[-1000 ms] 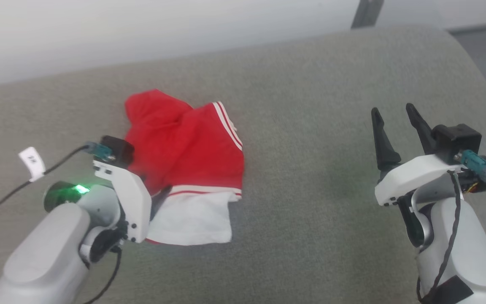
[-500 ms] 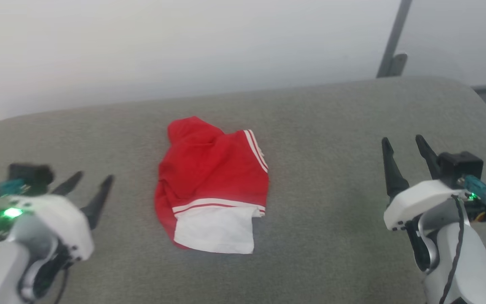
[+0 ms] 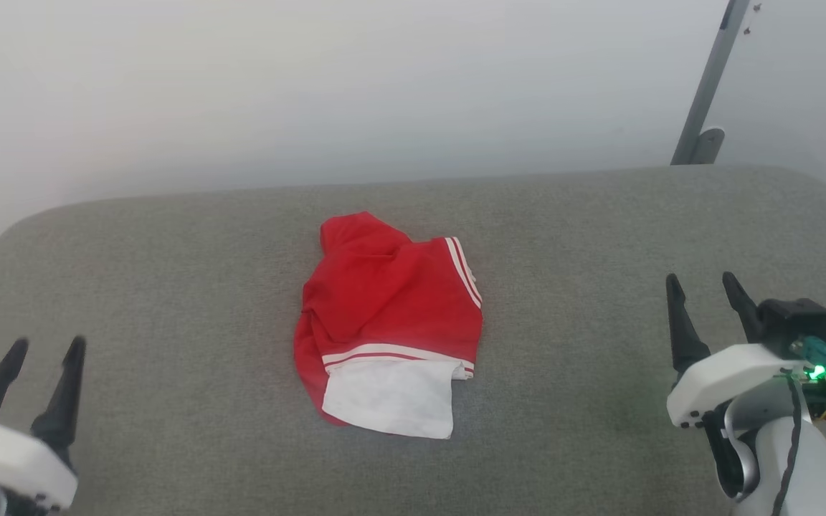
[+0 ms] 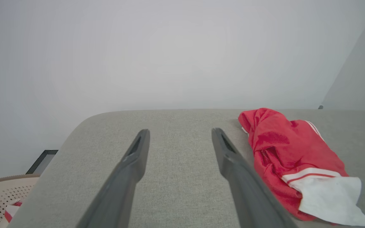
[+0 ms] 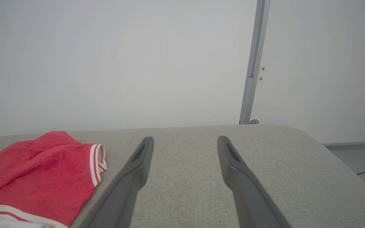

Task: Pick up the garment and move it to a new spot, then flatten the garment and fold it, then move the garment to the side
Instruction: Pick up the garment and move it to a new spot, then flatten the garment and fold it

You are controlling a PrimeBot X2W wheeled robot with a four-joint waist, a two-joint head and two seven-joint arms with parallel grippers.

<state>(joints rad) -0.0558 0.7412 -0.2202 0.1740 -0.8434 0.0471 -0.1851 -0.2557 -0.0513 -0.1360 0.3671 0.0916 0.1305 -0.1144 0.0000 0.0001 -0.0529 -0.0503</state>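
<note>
Red fabric with a white sleeve end makes up the garment. It lies in a compact bundle on the grey tabletop, between the two grippers and well apart from each: off to the right of the left gripper and off to the left of the right gripper. Compared with a second ago, the left gripper is no longer down at the garment's near left edge; it is drawn back and clear, fingers spread, empty. The right gripper is released and empty, as before. The head camera is also tilted higher than then, so the shift of the whole picture is not the garment's. I read this as a fresh let-go; whether this is its new spot or its final one is unsettled. The garment is doubled over but rumpled, with red body on top, striped trim across it, the white sleeve poking out toward the near edge of the table and a red corner bunched at the far end
</note>
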